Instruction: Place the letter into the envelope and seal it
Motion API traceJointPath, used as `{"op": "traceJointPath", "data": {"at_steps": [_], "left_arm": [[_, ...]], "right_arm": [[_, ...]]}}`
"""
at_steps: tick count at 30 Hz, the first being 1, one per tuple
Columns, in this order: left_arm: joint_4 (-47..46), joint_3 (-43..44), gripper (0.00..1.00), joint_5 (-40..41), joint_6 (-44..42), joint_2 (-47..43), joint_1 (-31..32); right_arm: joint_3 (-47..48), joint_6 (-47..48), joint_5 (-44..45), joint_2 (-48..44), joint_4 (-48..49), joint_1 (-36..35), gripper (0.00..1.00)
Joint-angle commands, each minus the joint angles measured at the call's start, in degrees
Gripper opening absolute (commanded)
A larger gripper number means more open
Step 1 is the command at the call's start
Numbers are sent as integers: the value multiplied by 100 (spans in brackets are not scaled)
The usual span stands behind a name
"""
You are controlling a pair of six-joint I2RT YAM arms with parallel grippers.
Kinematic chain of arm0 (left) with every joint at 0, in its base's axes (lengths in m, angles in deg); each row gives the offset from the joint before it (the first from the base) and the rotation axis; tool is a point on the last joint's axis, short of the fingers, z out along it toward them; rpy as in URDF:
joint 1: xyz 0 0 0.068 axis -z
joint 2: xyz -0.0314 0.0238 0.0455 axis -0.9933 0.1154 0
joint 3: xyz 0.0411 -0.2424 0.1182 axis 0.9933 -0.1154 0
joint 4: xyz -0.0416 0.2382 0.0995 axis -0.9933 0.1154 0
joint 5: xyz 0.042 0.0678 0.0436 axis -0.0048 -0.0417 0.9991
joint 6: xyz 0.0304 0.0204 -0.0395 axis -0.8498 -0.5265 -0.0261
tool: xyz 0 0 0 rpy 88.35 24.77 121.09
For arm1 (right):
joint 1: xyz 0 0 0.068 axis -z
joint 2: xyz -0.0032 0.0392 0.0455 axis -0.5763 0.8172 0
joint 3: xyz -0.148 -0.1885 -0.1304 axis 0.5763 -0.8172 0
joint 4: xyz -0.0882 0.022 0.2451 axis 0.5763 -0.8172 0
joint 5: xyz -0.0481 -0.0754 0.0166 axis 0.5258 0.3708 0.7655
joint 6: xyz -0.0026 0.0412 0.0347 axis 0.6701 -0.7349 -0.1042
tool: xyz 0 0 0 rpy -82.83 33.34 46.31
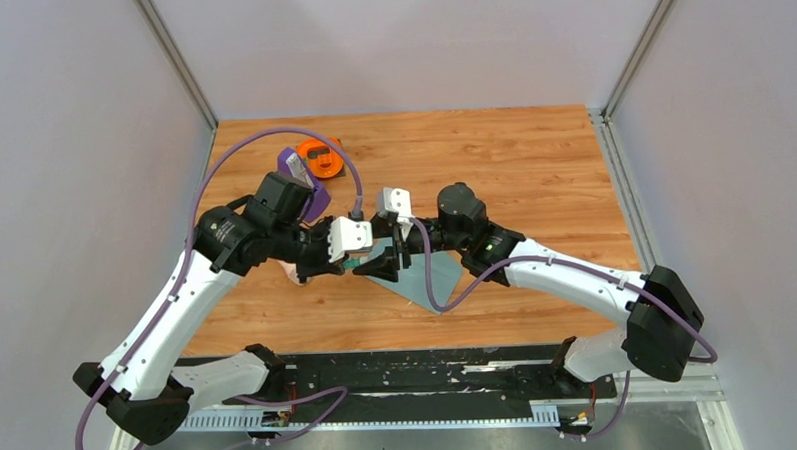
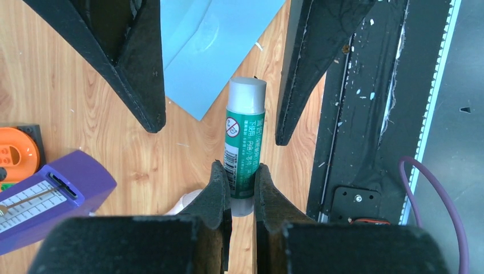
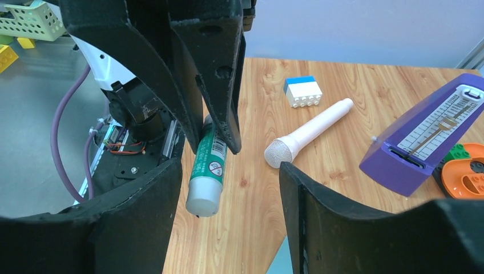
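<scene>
The left gripper pinches the glue stick by its base, cap pointing right; the right gripper, jaws spread, straddles that cap, probably to uncap it; the envelope lies flat beneath; no letter shows.

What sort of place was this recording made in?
Probably a robot lab test cell: a wooden table boxed in by plain white panels, with odd props such as a purple metronome and toy microphone.
</scene>
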Motion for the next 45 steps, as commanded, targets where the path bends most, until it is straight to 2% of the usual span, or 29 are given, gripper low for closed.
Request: {"op": "traceJointPath", "data": {"at_steps": [1, 8, 13, 15, 19, 21, 22, 25, 27, 30, 41, 44, 45], "left_arm": [[-117, 216, 0, -21, 114, -21, 19], [-147, 291, 0, -17, 100, 18, 23], [-131, 276, 0, 19, 69, 5, 29], [-141, 270, 0, 17, 77, 2, 34], [-113, 346, 0, -28, 89, 1, 29], [-16, 463, 19, -55, 39, -2, 32], [30, 512, 37, -47, -43, -13, 28], [387, 779, 58, -64, -381, -173, 20], [716, 922, 63, -224, -854, -261, 18], [1129, 1077, 68, -435, -968, -198, 18], [636, 1077, 69, -546, -268, 116, 88], [665, 1069, 66, -585, -170, 173, 163], [678, 1066, 60, -577, -194, 178, 170]], "right_arm": [[142, 86, -204, 4, 26, -42, 64], [246, 114, -149, 56, -84, -86, 47], [400, 225, -121, 139, -308, -121, 28], [407, 219, -85, 133, -305, -134, 16], [460, 191, 110, 131, -427, -151, 0], [459, 155, 176, 68, -519, -123, 0], [432, 130, 136, -6, -528, -99, 0], [317, 262, 88, -354, -646, -75, 0], [165, 536, 183, -648, -669, -111, 0], [-76, 1002, 459, -1023, -638, -300, 0], [-132, 1394, 1039, -1141, -573, -658, 0], [-86, 1398, 1179, -1083, -556, -688, 0], [-89, 1403, 1194, -1082, -543, -691, 0]]}}
